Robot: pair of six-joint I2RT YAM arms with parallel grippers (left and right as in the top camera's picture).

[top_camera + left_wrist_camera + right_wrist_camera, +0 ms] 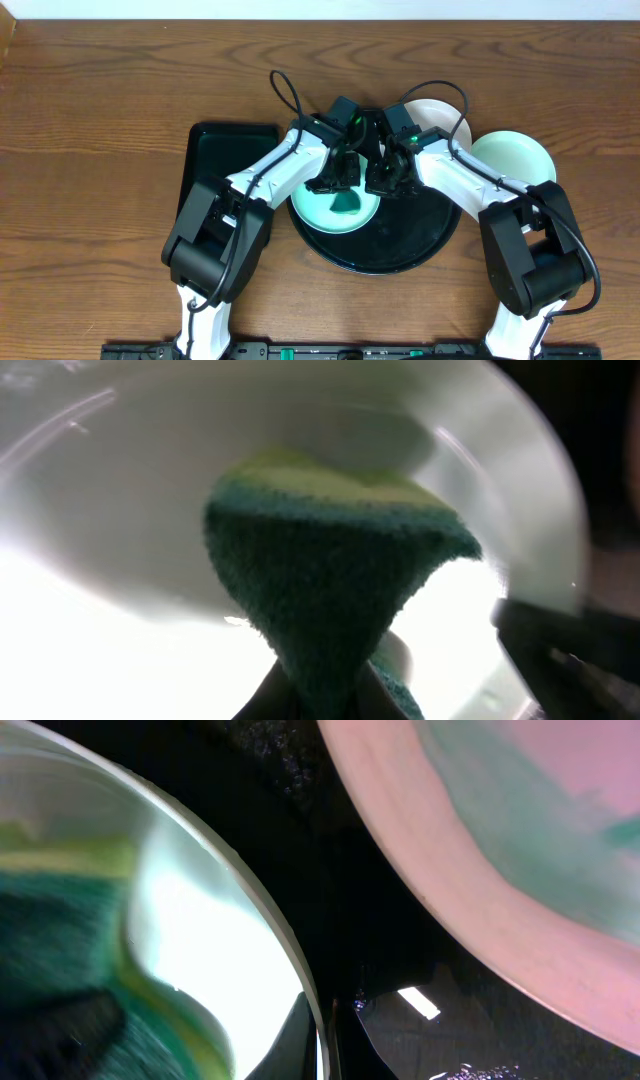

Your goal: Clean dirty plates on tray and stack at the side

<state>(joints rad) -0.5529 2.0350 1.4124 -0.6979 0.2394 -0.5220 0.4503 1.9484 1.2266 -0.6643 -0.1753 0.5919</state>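
Note:
A pale mint plate (312,208) lies on the left part of the round black tray (420,240). My left gripper (335,183) is over it, shut on a green sponge (330,560) whose end rests in the plate (120,490). In the left wrist view the gripper (320,698) pinches the sponge's lower end. My right gripper (385,182) is shut on this plate's right rim (285,940), which passes between its fingers at the gripper (322,1045). A white plate (440,118) with a green smear (500,830) sits at the tray's back right. Another mint plate (515,160) lies on the table to the right.
A smaller rectangular black tray (225,150) stands left of the round one, under my left arm. The arms come in over the round tray from its left and right sides. Bare wood tabletop (90,200) stretches far left and along the back.

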